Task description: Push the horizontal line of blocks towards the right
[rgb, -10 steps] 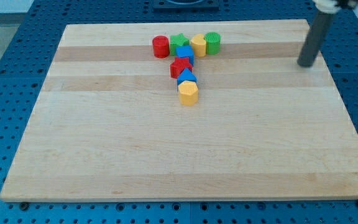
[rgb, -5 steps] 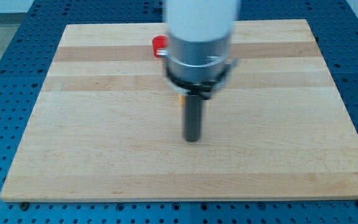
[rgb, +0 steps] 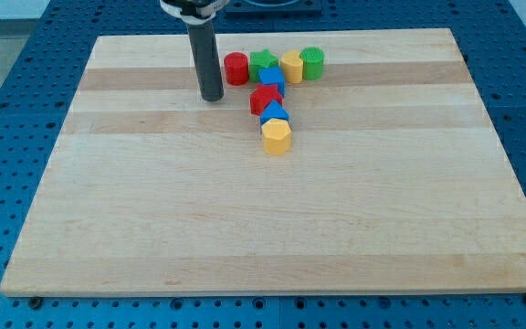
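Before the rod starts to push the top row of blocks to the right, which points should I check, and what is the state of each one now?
1. My tip is on the view's left of the row: ok.
2. My tip is level with the row: not ok, it sits slightly lower than the red cylinder.
3. My tip is not yet touching a block: ok, a gap remains.
4. Row order is red cylinder, green block, yellow block, green cylinder: ok.
5. The blue block below the row is out of the way: cannot tell, it seems to touch the row.
6. Free board to the row's right: ok.
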